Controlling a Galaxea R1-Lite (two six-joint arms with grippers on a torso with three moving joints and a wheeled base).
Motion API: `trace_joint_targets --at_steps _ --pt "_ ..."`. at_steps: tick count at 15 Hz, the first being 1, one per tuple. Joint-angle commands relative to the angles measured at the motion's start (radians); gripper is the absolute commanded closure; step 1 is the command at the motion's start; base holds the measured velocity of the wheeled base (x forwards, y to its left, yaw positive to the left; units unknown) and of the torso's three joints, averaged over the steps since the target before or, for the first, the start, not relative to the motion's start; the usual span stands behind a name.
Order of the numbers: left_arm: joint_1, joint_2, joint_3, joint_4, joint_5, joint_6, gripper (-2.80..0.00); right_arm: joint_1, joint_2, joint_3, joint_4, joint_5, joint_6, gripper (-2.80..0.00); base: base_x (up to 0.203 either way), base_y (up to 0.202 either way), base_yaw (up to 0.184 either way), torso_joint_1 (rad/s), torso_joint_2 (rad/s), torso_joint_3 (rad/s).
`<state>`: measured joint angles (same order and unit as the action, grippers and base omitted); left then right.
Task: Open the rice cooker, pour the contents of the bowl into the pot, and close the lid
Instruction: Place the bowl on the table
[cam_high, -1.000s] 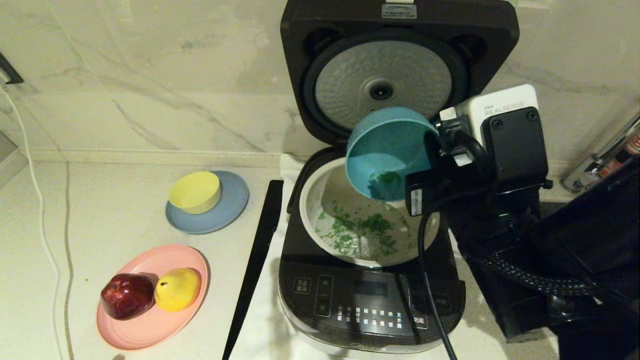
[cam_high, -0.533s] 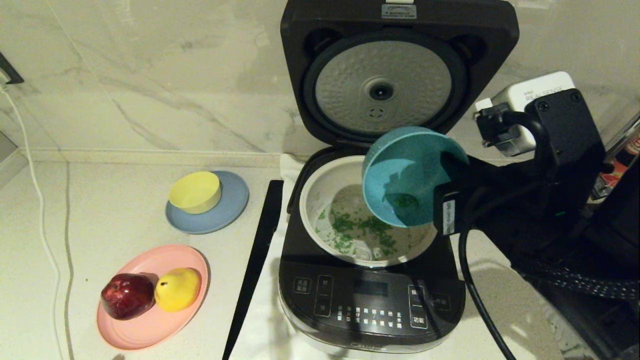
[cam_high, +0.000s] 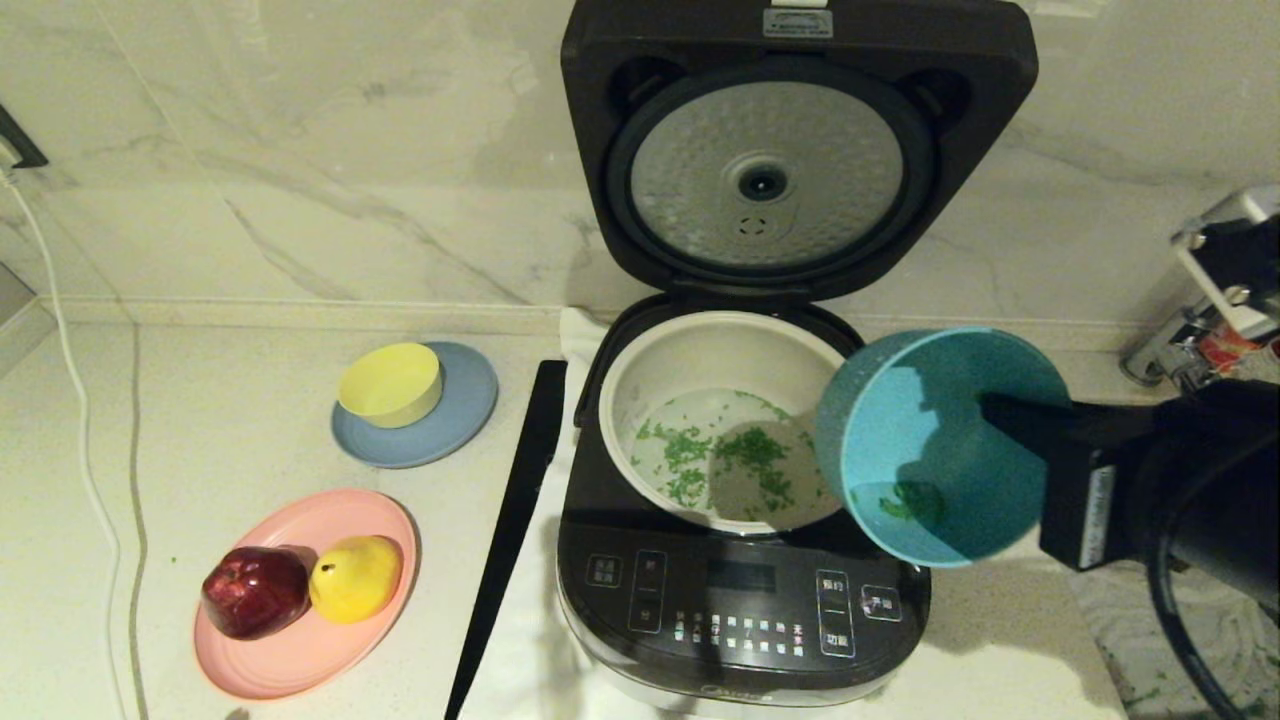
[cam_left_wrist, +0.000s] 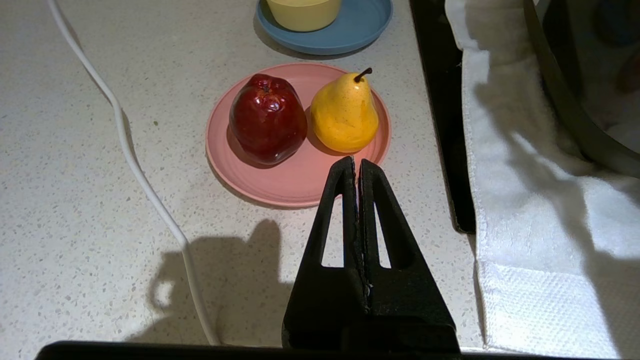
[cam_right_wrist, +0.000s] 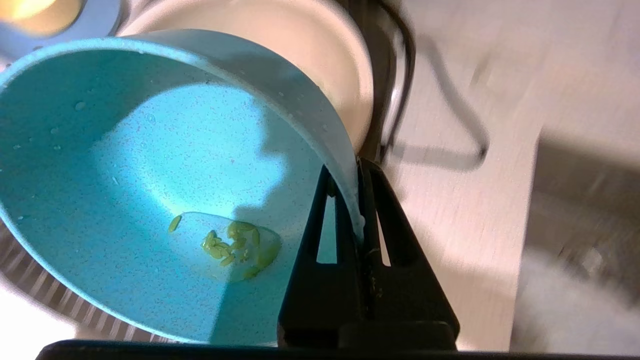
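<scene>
- Right gripper (cam_right_wrist: 357, 200): matte black, two flat triangular fingers (cam_right_wrist: 345, 235), each with a triangular cut-out, set on a black block.
- Right arm (cam_high: 1170, 500), right of the head view: black housing, a white label strip, a thick black cable looping at lower right.
- Left gripper (cam_left_wrist: 356, 170): the same black triangular cut-out fingers.

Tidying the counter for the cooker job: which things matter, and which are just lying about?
In use: rice cooker, open lid, pot, green contents, teal bowl in the right hand.
Lying about: yellow bowl, grey-blue plate, pink plate, apple, pear.
</scene>
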<state>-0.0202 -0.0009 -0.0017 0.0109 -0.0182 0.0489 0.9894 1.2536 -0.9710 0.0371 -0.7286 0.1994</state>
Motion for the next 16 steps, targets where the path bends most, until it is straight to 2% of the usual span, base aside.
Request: trace_joint_targets --at_steps 1,4,7,8,12,16 --pt "-0.001 -0.001 0.0 0.0 0.0 0.0 0.0 -0.063 -0.101 -0.056 0.305 0.078 0.162 0.0 0.0 0.0 0.0 0.0 0.0 0.0" --pt "-0.001 -0.001 0.0 0.0 0.0 0.0 0.0 -0.272 -0.131 -0.049 0.449 0.248 0.253 0.0 0.0 0.0 0.0 0.0 0.0 0.0" --pt "0.0 -0.001 0.0 0.0 0.0 0.0 0.0 -0.483 -0.13 0.086 0.482 0.462 0.299 0.0 0.0 0.0 0.0 0.0 0.0 0.0" --pt "0.0 -0.001 0.0 0.0 0.0 0.0 0.0 -0.524 -0.12 0.137 0.471 0.523 0.305 0.0 0.0 0.0 0.0 0.0 0.0 0.0" --pt "0.0 -0.001 0.0 0.0 0.0 0.0 0.0 -0.607 0.005 0.339 0.287 0.571 0.312 0.0 0.0 0.0 0.0 0.0 0.0 0.0" --pt "-0.001 -0.001 0.0 0.0 0.0 0.0 0.0 -0.626 0.165 0.478 0.063 0.577 0.314 0.0 0.0 0.0 0.0 0.0 0.0 0.0"
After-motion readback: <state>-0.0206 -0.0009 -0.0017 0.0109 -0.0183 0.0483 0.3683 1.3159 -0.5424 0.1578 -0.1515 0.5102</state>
